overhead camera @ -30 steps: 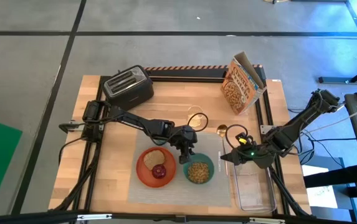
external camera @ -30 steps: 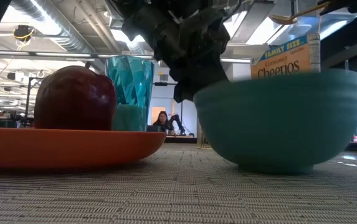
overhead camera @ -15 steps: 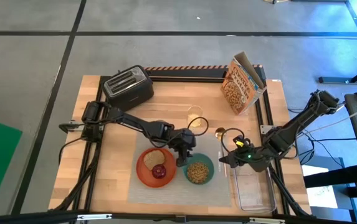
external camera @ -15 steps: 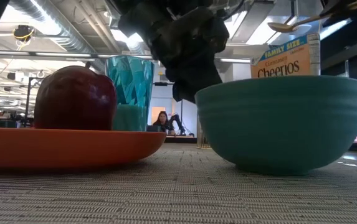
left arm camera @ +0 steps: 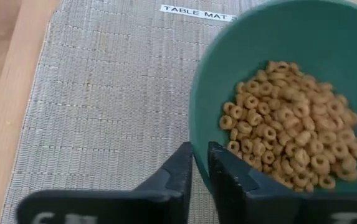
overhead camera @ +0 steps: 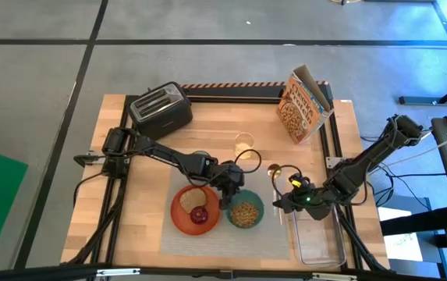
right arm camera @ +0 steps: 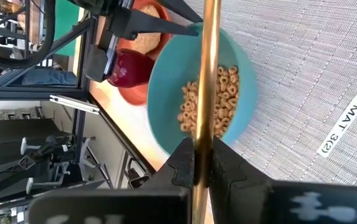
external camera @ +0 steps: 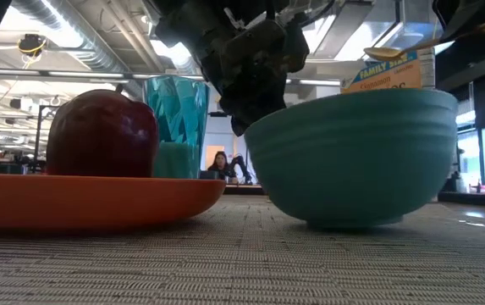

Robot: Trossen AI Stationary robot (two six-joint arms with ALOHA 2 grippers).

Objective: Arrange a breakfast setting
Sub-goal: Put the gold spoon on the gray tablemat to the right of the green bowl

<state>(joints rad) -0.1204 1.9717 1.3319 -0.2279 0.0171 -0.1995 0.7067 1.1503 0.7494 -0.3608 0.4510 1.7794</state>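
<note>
A teal bowl [overhead camera: 245, 212] of cereal rings stands on the grey placemat [overhead camera: 278, 234], right of the orange plate [overhead camera: 180, 215]. The plate holds a toast slice [overhead camera: 193, 198] and a red fruit [overhead camera: 200, 215]. The green-tinted glass [external camera: 174, 110] stands behind the plate on the mat. My left gripper [overhead camera: 227, 193] is shut on the bowl's rim. My right gripper [overhead camera: 284, 204] is shut on the gold spoon [overhead camera: 274, 176], right of the bowl and above the mat. My left gripper holds the bowl's rim [left arm camera: 198, 163] on the side toward the plate, one finger inside over the cereal [left arm camera: 225, 177] and one outside [left arm camera: 179, 171]. The fingers come slanting down from the far left. The bowl's base is on the mat, and the bowl looks tipped. My right gripper pinches the spoon's handle [right arm camera: 204, 134] between its two fingers. The handle runs straight out ahead along the fingers, over the bowl in the right wrist view. The spoon is lifted clear of the mat, roughly level [external camera: 394, 51].
A black toaster [overhead camera: 159, 109] stands at the far left, and a cereal box [overhead camera: 305, 105] at the far right. A clear plastic tub [overhead camera: 317, 238] lies at the mat's right edge, under my right arm. A person sits in the room beyond.
My left gripper has drawn the bowl a little across the mat toward the plate, and the bowl now looks tipped. My right gripper has moved toward the near left with the spoon, closer to the bowl.
</note>
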